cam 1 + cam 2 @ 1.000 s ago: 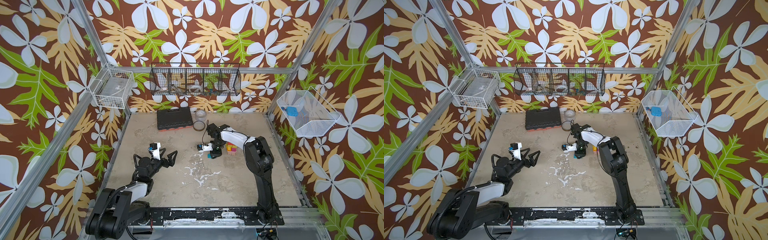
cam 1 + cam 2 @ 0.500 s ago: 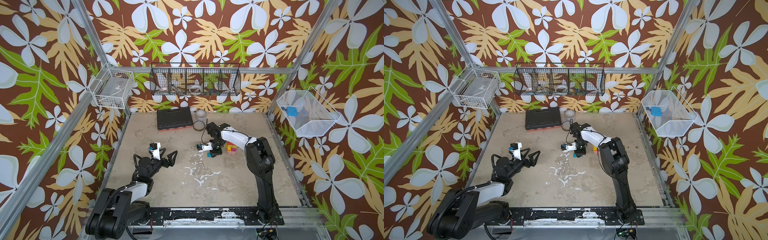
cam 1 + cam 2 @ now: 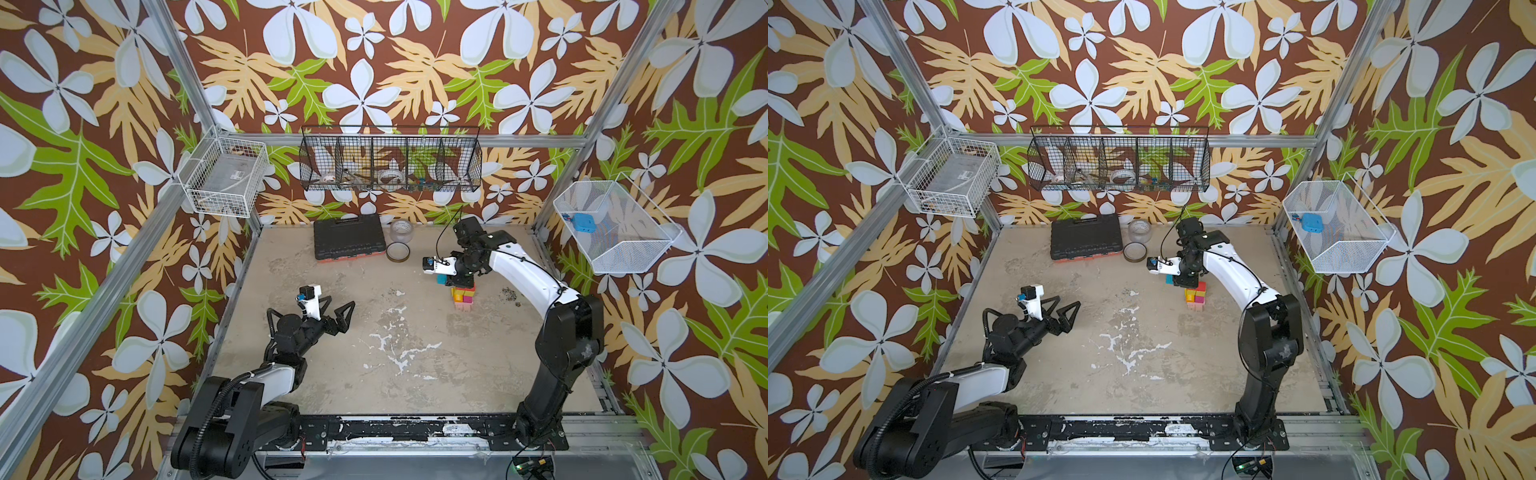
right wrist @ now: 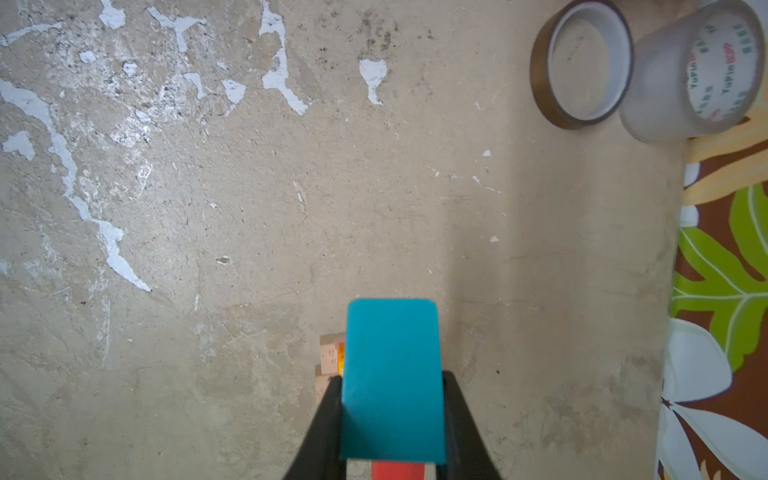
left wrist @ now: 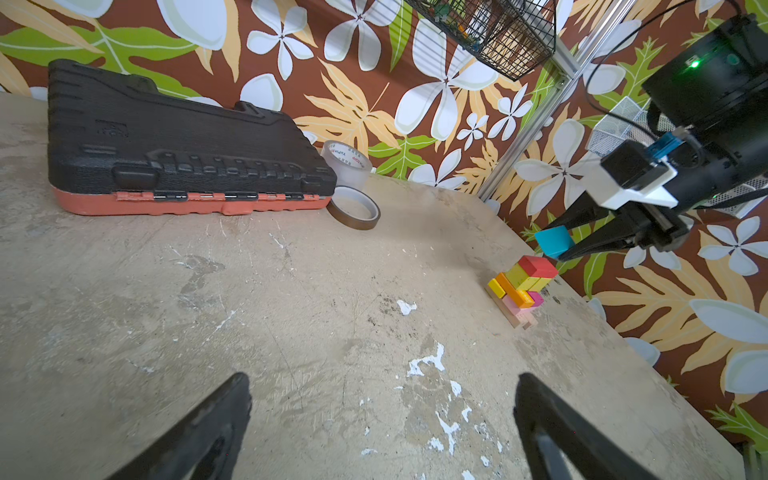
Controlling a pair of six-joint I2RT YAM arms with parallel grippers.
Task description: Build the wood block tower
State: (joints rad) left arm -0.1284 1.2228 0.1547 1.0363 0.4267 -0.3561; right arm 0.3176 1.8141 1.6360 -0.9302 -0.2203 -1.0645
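We see the right gripper (image 4: 390, 380) clamped on a teal block (image 4: 392, 374), its two black fingers pressed against the block's opposite sides. The block hangs just above the wood block tower (image 3: 462, 296). In the right wrist view a strip of the tower's red top block shows directly beneath the teal one. From the left wrist view the teal block (image 5: 552, 241) sits very close over the red piece, and we cannot tell whether the two touch.

The tower stands on the tabletop (image 3: 415, 374) near its right edge, in the far half. Its base is a pale pink plank. Above that lie yellow, orange and magenta cuboids, and a red block caps them. All are painted wood with smooth matt faces and crisp edges. The teal block is equally smooth, with softly rounded corners.

The tabletop is a worn beige surface, scuffed and flecked with white chipped patches.

The left gripper (image 3: 332, 318) hovers near the left edge, well apart from the tower, its fingers spread wide and holding nothing.
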